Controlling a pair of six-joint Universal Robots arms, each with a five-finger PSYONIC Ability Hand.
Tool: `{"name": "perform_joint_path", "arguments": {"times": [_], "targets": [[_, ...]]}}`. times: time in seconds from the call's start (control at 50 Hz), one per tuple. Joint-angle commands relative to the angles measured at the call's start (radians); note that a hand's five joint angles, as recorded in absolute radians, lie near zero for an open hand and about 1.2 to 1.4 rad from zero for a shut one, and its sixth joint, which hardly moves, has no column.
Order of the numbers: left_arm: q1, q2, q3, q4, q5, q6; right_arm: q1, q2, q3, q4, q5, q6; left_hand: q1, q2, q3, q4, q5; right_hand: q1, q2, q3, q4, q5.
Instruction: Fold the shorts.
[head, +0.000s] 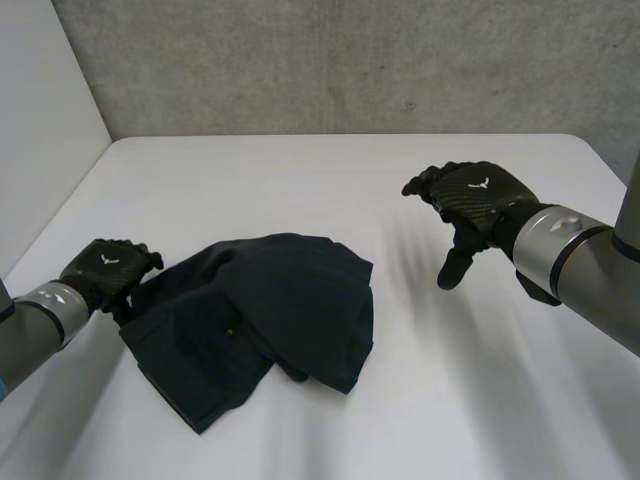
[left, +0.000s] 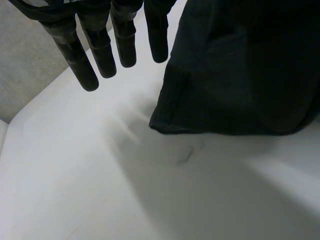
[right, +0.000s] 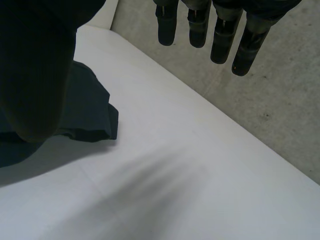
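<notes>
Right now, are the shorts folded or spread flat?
Partly folded, untidily: the shorts lie bunched on the white table, one layer doubled over another, with uneven edges.

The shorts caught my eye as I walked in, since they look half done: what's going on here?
A robot is folding dark shorts, which lie in a loose, partly folded heap on the white table. Its left hand sits at their left edge, fingers straight, gripping nothing. Its right hand hovers open, apart from the cloth.
</notes>
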Motion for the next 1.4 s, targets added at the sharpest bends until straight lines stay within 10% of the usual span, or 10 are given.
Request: {"name": "perform_joint_path", "arguments": {"times": [0.02, 0.66, 0.9, 0.98, 1.18, 1.4], "targets": [[0.029, -0.007, 0.011, 0.052, -0.006, 0.032, 0.007, 0.009, 0.006, -0.002, 0.000, 0.000, 0.091, 0.089, 0.090, 0.088, 0.092, 0.021, -0.031, -0.024, -0.065, -0.072], [-0.016, -0.057, 0.008, 0.076, 0.053, 0.020, 0.024, 0.029, 0.016, -0.005, 0.001, -0.023, 0.141, 0.138, 0.140, 0.137, 0.141, 0.021, -0.031, -0.024, -0.065, -0.072], [-0.076, -0.133, 0.131, 0.064, 0.040, -0.091, 0.027, 0.035, 0.025, -0.015, 0.003, -0.037, 1.050, 1.048, 1.049, 1.047, 1.051, 0.021, -0.031, -0.024, -0.065, -0.072], [-0.102, -0.176, 0.183, 0.044, 0.031, -0.105, 0.027, 0.038, 0.025, -0.015, 0.004, -0.043, 1.051, 1.048, 1.050, 1.047, 1.051, 0.021, -0.031, -0.024, -0.065, -0.072], [-0.119, -0.140, 0.327, 0.041, -0.263, -0.120, 0.027, 0.038, 0.023, -0.015, 0.003, -0.043, 1.051, 1.048, 1.050, 1.047, 1.051, 0.021, -0.031, -0.024, -0.065, -0.072], [-0.240, 0.034, 0.462, 0.191, -0.343, -0.160, 0.027, 0.035, 0.013, -0.014, 0.009, -0.043, 1.051, 1.048, 1.050, 1.047, 1.051, 0.021, -0.031, -0.024, -0.065, -0.072]]}}
